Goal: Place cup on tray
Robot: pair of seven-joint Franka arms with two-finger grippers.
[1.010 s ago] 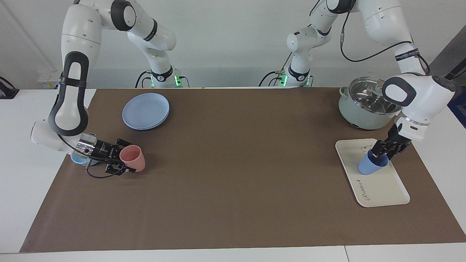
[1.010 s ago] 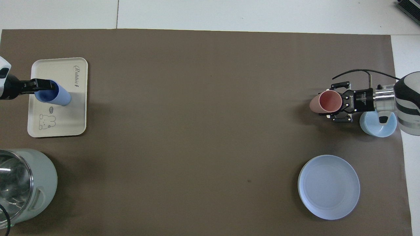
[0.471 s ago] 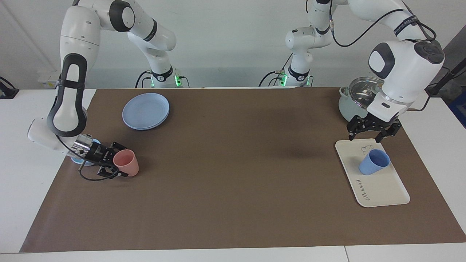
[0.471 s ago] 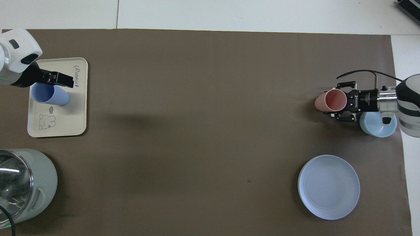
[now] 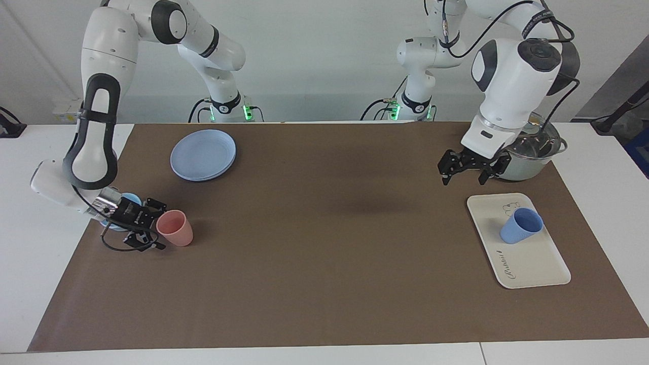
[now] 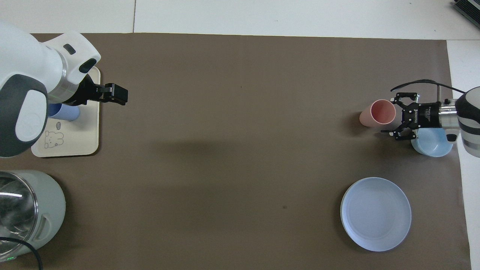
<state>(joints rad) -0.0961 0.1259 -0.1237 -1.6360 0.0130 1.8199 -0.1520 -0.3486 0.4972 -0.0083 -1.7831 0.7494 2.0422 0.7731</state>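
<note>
Your left claw (image 5: pixel 469 170) hangs wide open in the air, holding nothing, over bare mat just beside the tray (image 5: pixel 532 263). The cup (image 5: pixel 520 226) stands on that tray, clear of the claw; from overhead the left arm hides part of it (image 6: pixel 63 111). Your right claw (image 5: pixel 147 227) sits low and spread open, with the pink cup (image 5: pixel 175 229) at its fingertips; you cannot tell if they touch. The bowl (image 6: pixel 431 142) lies partly hidden under its wrist.

"Rabbit" script on tray (image 5: pixel 532 263)
</note>
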